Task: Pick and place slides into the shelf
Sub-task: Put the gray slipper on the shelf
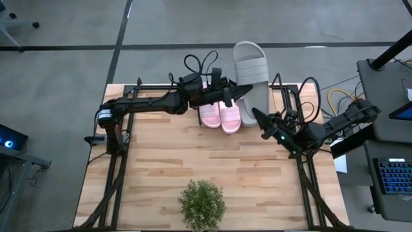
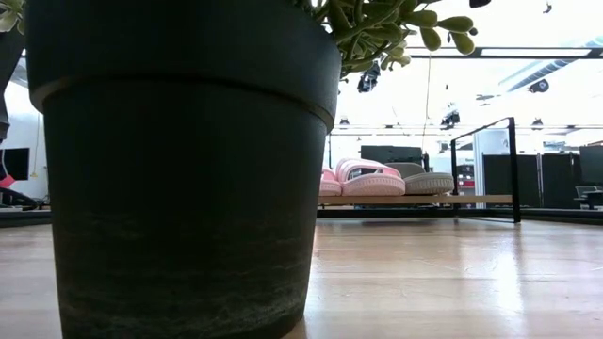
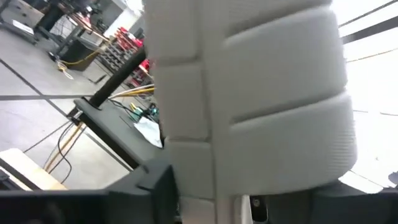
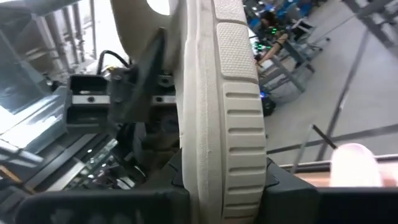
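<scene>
One light grey slide (image 1: 252, 67) is held up above the shelf's right part, strap upward, its length running near to far and its far end past the table's far edge. My left gripper (image 1: 237, 92) meets its left side and my right gripper (image 1: 257, 116) its near end; the right is shut on it, the left is opening. The pale pink pair (image 1: 220, 115) stands side by side on the shelf board (image 2: 415, 200). In the low view a second grey slide (image 2: 424, 179) rests sole-down to the right of the pink pair (image 2: 363, 179); from above the held slide hides it. My left gripper meets the grey slide at its left edge by the strap (image 3: 267, 93), coming level from the table's left, across the slide. One dark finger (image 4: 149, 68) lies against the strap side. The strap fills its own view and hides the exact contact. The slide is lifted clear. My right gripper has the slide's near end, the sole (image 4: 224, 155), between its two fingers, one on each face of the sole. It comes slanting from the table's right and near side, roughly along the slide. The slide stays clear of the shelf, tilted, its far end higher.
A potted plant (image 1: 203, 203) stands at the table's near edge, and its dark pot (image 2: 179, 169) blocks the low view's left half. Black shelf uprights (image 2: 512, 169) rise at the board's ends. Cables lie beyond the far edge. Bare plank tabletop (image 1: 167, 161) lies between plant and shelf.
</scene>
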Controlling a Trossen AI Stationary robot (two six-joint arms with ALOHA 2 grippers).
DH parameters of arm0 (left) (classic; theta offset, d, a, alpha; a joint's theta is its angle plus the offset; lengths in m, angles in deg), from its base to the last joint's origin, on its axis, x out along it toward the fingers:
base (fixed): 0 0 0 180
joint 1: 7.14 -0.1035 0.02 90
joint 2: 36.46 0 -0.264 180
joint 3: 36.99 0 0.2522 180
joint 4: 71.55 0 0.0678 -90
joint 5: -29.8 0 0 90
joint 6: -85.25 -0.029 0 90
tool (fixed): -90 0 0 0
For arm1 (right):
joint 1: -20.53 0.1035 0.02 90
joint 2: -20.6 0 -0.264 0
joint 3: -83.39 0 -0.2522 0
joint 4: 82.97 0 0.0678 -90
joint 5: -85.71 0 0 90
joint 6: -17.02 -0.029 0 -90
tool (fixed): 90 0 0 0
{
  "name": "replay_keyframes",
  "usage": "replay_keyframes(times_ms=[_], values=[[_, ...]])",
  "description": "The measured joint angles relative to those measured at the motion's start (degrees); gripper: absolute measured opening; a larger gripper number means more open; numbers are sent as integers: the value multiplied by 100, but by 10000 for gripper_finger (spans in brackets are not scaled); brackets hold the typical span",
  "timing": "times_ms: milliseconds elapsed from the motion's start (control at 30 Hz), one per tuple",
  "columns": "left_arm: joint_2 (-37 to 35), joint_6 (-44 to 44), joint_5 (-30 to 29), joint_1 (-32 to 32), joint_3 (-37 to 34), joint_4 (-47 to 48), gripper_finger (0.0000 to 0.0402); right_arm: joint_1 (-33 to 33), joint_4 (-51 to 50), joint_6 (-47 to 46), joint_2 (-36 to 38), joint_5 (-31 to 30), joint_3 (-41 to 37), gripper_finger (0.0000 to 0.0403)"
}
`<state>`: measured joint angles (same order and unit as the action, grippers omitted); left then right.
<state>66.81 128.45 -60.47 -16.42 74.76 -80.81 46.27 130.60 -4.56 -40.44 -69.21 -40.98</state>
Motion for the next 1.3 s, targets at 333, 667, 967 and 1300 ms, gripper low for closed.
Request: replay_keyframes(times_ms=[333,667,967,1300], values=[[-2,-20,1250,-63,-91,-17,286,552,-5,-43,-59,-1218,-33,55],[0,-688,2217,-28,-116,-532,302,678,52,-982,-473,-1801,-27,53],[-192,-1709,2392,-56,-216,425,302,822,-40,-1341,-560,-2125,-55,53],[-946,-2009,2499,-407,-316,1348,302,897,108,-415,-578,-2267,567,51]])
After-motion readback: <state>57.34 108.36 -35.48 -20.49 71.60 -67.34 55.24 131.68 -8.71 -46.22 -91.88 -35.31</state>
